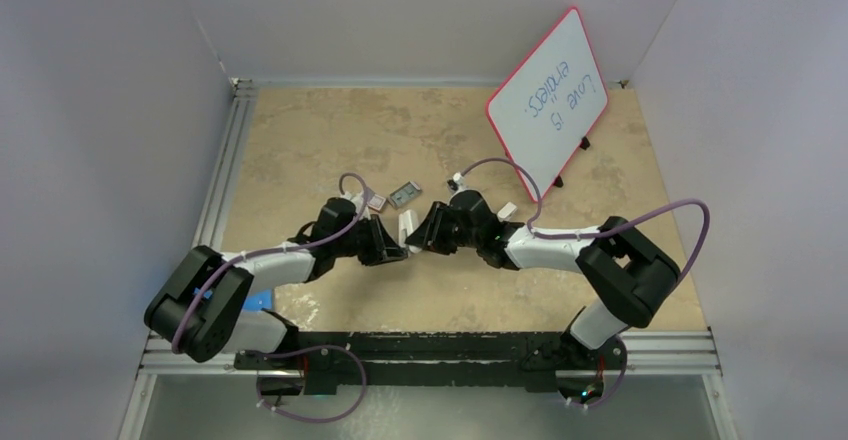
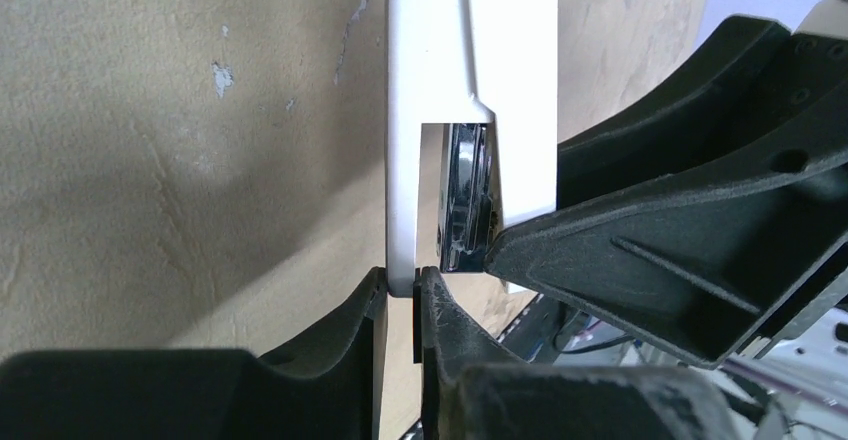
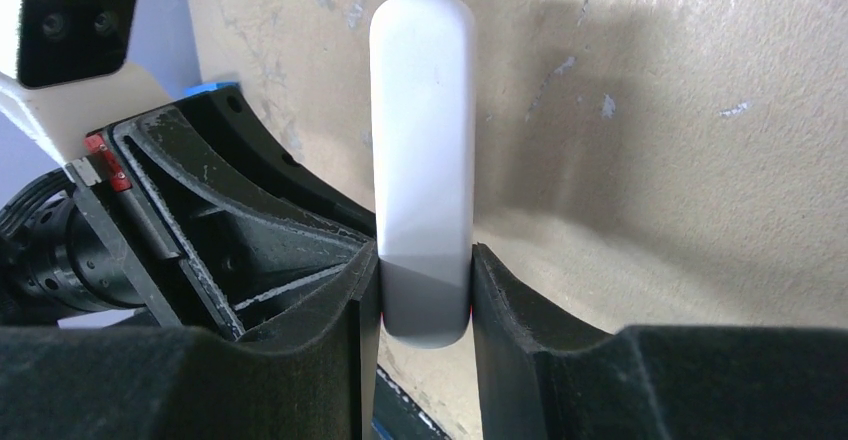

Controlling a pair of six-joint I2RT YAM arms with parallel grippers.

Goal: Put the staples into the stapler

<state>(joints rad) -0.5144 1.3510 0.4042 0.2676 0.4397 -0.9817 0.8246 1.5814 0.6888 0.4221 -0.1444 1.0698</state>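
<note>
Both arms meet in the middle of the desk (image 1: 330,140), and the stapler (image 2: 470,60) is held up between them. The left fingers (image 2: 345,345) are pinched tight on one thin white edge at its end. The right fingers (image 3: 520,310) are closed on the rounded white body, one on each side. In the left wrist view the right fingers press on the other white half, and a gap shows between the two halves with a shiny metal part (image 2: 462,200) inside.

It looks to me like the opening step: the two arms are pulling the stapler apart so the slot for the staples (image 1: 404,194) can be reached. The staples lie in their little tray on the desk, just past the arms and not touched by either one.

The next move needs care: one arm should keep a firm hold while the stapler opens all the way. Then the other can let go and fetch a strip without letting the stapler snap shut.
</note>
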